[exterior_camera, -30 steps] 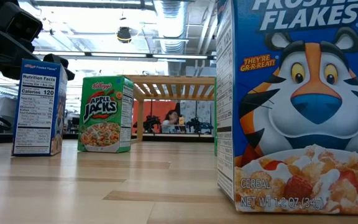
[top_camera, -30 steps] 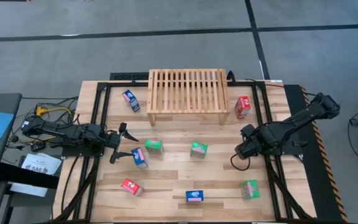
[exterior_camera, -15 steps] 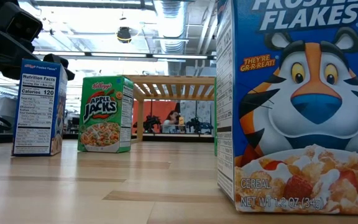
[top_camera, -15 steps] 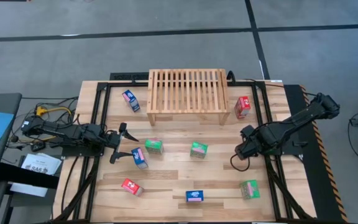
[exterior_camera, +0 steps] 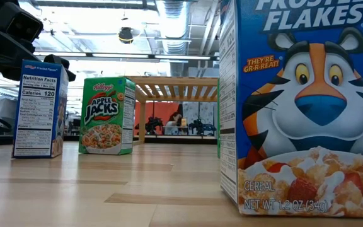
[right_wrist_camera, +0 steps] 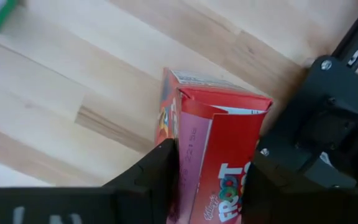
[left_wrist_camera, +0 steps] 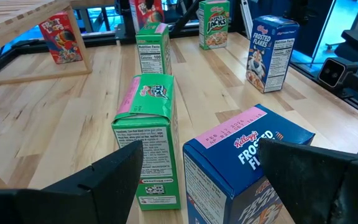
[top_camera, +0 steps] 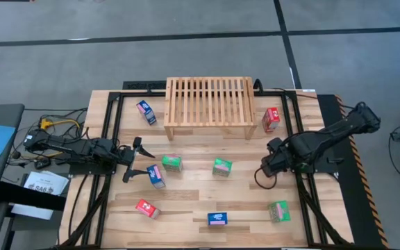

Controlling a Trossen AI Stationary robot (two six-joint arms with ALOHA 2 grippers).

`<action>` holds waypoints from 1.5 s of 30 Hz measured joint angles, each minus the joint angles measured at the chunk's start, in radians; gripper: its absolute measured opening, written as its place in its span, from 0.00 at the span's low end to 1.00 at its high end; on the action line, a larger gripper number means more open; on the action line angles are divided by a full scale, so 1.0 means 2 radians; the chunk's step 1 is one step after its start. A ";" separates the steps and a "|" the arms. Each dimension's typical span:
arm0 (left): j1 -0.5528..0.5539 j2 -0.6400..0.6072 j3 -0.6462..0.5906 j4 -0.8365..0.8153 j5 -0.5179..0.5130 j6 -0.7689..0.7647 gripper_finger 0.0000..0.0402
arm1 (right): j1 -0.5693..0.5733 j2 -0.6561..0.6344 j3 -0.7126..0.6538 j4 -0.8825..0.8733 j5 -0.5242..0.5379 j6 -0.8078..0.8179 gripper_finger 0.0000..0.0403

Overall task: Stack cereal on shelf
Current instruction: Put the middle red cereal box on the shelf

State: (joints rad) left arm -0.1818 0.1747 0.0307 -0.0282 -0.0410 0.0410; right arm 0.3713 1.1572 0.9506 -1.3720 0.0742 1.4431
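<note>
The shelf [top_camera: 207, 104], a light slatted wood rack, stands at the table's far middle. Small cereal boxes stand about the table: red [top_camera: 271, 119], green [top_camera: 171, 163], green [top_camera: 221, 167], blue [top_camera: 156, 176] and others. My right gripper [top_camera: 264, 169] points down at the table's right and is shut on a red cereal box [right_wrist_camera: 219, 130], which the gripper hides in the high view. My left gripper [left_wrist_camera: 197, 186] rests open and level at the table's left. The blue box [left_wrist_camera: 247, 162] and a green box [left_wrist_camera: 148, 137] stand just ahead of its fingers, untouched. My right gripper pinches the red box at its top end [right_wrist_camera: 194, 155] between its two fingers, one on each broad face. The fingers come from above, pointing down. The box stands upright below them; whether its bottom is off the table does not show.
Near the front edge stand a red box [top_camera: 146, 208], a blue box [top_camera: 217, 219] and a green box [top_camera: 278, 211]; another blue box [top_camera: 145, 112] stands left of the shelf. Black frame rails run along the table's sides [top_camera: 110, 139]. Bare wood lies between the boxes.
My right gripper has risen a little and shifted slightly toward the table's left edge. The left arm and the free boxes have kept still.
</note>
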 joint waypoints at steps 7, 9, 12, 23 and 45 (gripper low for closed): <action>0.000 0.000 0.000 0.000 0.000 0.000 0.76 | -0.045 0.000 0.071 -0.042 0.000 -0.051 0.40; 0.000 0.000 0.000 0.000 0.000 0.000 0.76 | -0.060 0.000 0.094 -0.054 0.000 -0.070 0.40; 0.000 0.000 0.000 0.000 0.000 0.000 0.76 | -0.088 0.000 0.129 -0.072 0.000 -0.106 0.40; 0.000 0.000 0.000 0.000 0.000 0.000 0.76 | -0.236 0.005 0.231 -0.097 0.019 -0.302 0.40; 0.000 0.000 0.000 0.000 0.000 0.000 0.76 | -0.441 0.218 0.506 -0.099 0.057 -0.853 0.41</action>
State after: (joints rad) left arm -0.1821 0.1749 0.0307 -0.0281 -0.0410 0.0410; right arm -0.5100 1.5927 1.9628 -1.5693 0.1883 -0.2636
